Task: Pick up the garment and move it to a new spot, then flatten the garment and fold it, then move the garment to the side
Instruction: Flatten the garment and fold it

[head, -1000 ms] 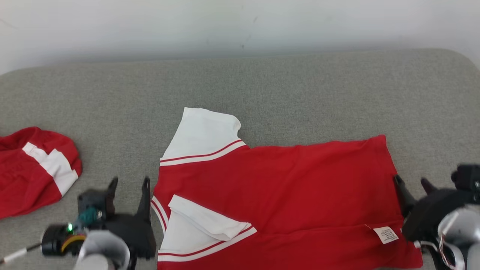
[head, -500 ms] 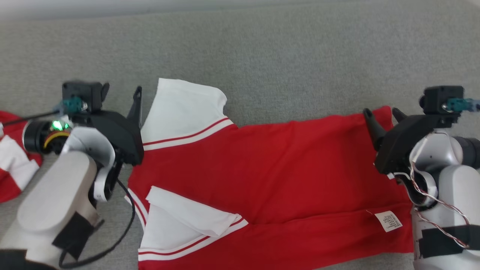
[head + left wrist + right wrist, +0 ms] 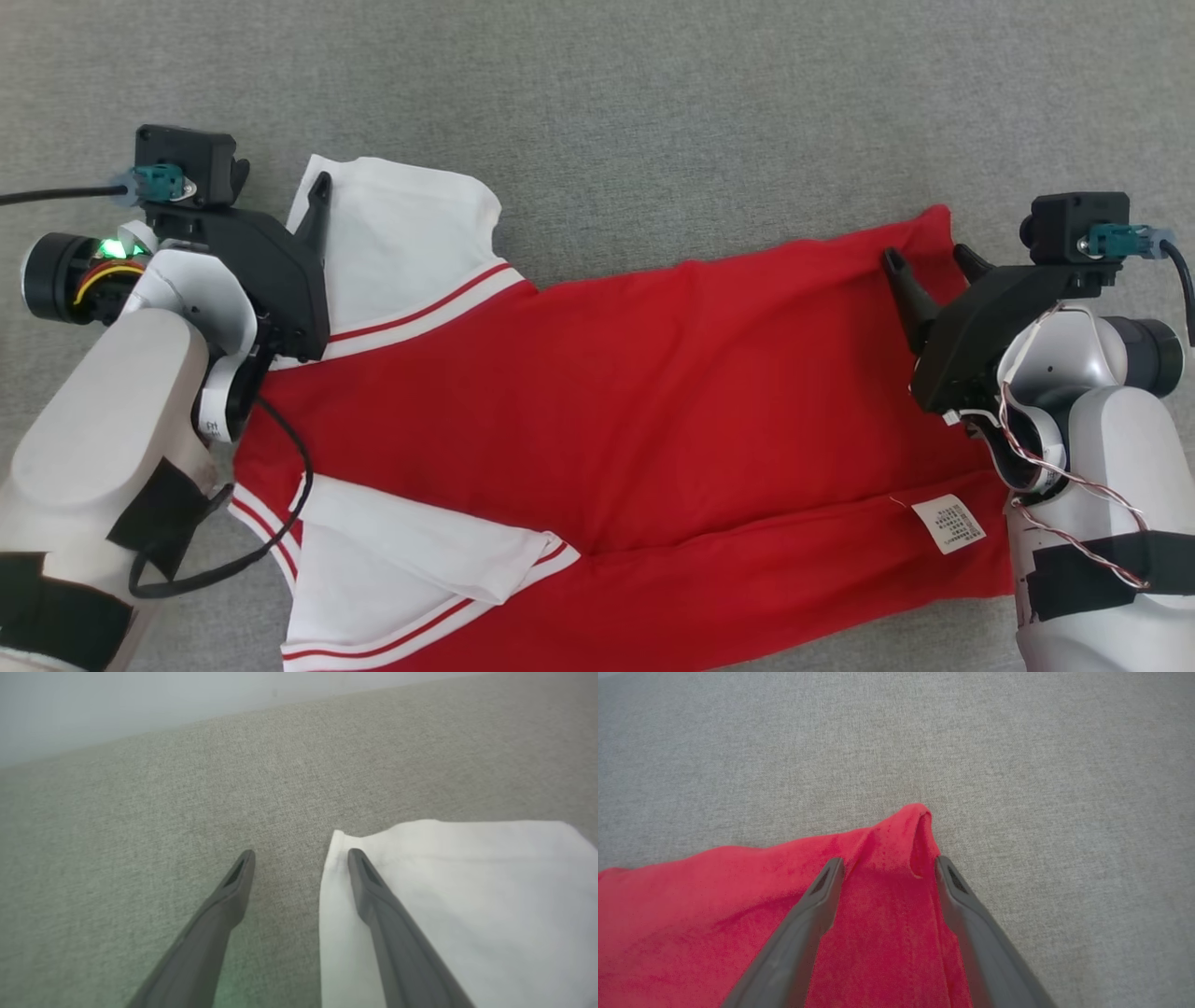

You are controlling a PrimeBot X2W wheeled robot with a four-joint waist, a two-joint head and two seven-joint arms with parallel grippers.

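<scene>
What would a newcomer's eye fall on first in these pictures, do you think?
A red T-shirt with white sleeves lies spread across the grey fabric surface, in the middle of the head view. The left gripper hangs with open fingers astride the far white sleeve edge, and the right gripper, also open, straddles the far red hem corner.

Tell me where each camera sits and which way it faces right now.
Head view: on the head, facing down at the garment on grey upholstery; left end effector and right end effector show on pale forearms.
Left wrist view: on the left wrist, looking along its open fingers at the white sleeve.
Right wrist view: on the right wrist, looking along its fingers at the red hem corner.
Shared: head and left wrist both show that sleeve.
</scene>
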